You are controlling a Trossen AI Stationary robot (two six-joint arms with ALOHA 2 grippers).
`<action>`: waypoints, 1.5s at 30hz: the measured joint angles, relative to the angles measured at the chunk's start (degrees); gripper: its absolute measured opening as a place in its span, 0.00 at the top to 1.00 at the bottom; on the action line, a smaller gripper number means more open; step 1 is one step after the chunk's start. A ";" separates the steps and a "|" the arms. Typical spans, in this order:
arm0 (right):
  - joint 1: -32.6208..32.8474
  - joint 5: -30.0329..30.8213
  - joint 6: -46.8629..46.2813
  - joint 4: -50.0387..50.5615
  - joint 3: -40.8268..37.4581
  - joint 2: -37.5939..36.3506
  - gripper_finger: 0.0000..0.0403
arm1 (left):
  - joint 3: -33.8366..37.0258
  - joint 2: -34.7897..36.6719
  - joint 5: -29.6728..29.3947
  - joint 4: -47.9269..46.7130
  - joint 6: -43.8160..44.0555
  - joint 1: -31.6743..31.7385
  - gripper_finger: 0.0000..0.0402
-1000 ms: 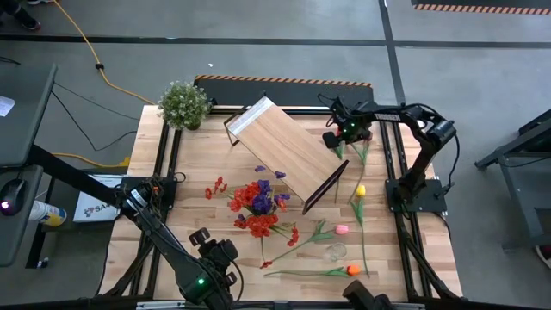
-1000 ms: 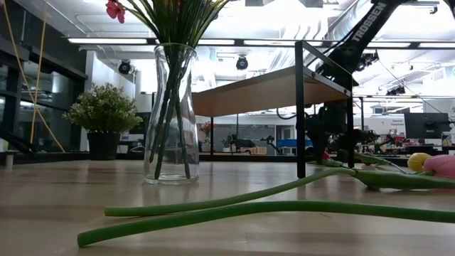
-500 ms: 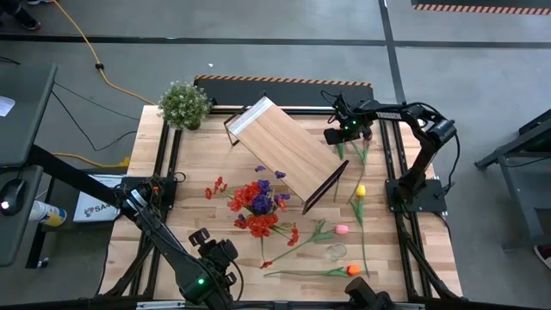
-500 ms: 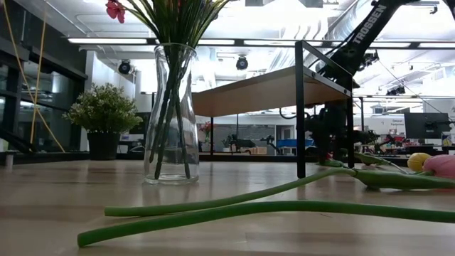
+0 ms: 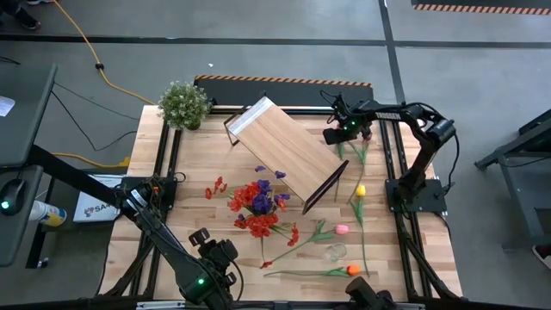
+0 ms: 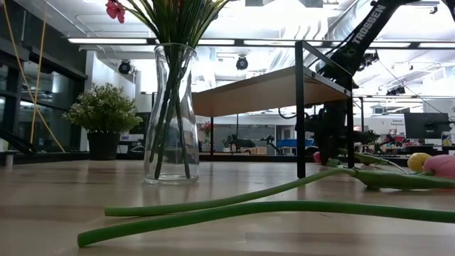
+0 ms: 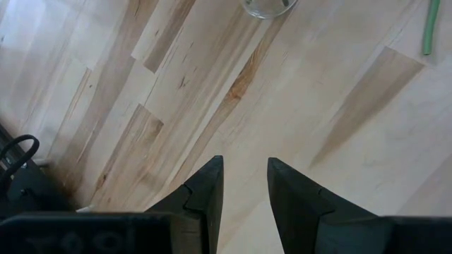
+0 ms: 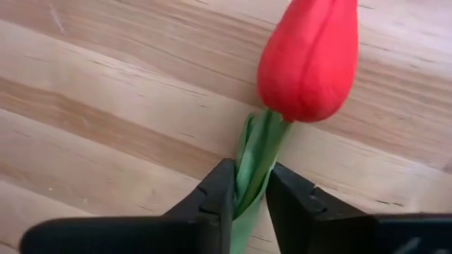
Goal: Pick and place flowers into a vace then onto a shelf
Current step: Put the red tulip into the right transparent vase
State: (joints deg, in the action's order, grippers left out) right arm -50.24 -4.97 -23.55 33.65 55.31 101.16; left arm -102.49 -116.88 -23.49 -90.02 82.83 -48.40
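A red tulip (image 8: pixel 309 56) lies on the table at the far right, beside the shelf (image 5: pixel 284 155). My right gripper (image 8: pixel 248 176) is shut on it, pointing down. The glass vase (image 6: pixel 170 121) stands near the table's middle with several flowers (image 5: pixel 258 200) in it. Loose yellow (image 5: pixel 360 190), pink (image 5: pixel 342 229) and orange (image 5: pixel 353 269) tulips lie on the boards. My left gripper (image 7: pixel 244 176) hangs over bare wood at the near left, its fingers a little apart with nothing between them. My right gripper pinches the red tulip's green stem (image 8: pixel 256 152) between its two fingers, just below the blossom. The fingers come from above, pointing down, and lie across the stem. The blossom rests on or just above the boards; I cannot tell which.
A bushy potted plant (image 5: pixel 183 103) stands at the far left corner. The shelf lies slantwise across the table's middle, its black legs (image 6: pixel 300 107) close to my right gripper. A small clear glass (image 5: pixel 334 251) sits near the front, between long green stems (image 6: pixel 234 206).
My right gripper has drawn its fingers together onto the tulip's stem while staying in the same spot by the shelf's right end. The tulip has not left the table.
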 joint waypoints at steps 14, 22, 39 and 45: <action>-0.02 2.14 -0.99 0.37 -0.11 -5.47 0.96 | 0.00 0.00 -0.02 0.00 0.00 0.00 0.64; -0.06 2.11 -2.70 -1.62 -0.08 -12.16 0.99 | 0.01 0.00 -0.04 0.00 0.00 0.00 0.64; -4.48 3.18 -6.48 -5.71 0.03 -33.59 0.98 | 0.00 0.00 -0.12 0.01 0.00 0.00 0.64; -4.56 4.21 -6.52 -8.04 0.03 -40.14 0.99 | 0.01 0.00 -0.17 0.00 0.00 0.00 0.64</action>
State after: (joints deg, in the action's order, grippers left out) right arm -54.80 -0.76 -30.07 25.61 55.33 61.03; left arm -102.48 -116.88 -23.66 -90.02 82.83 -48.40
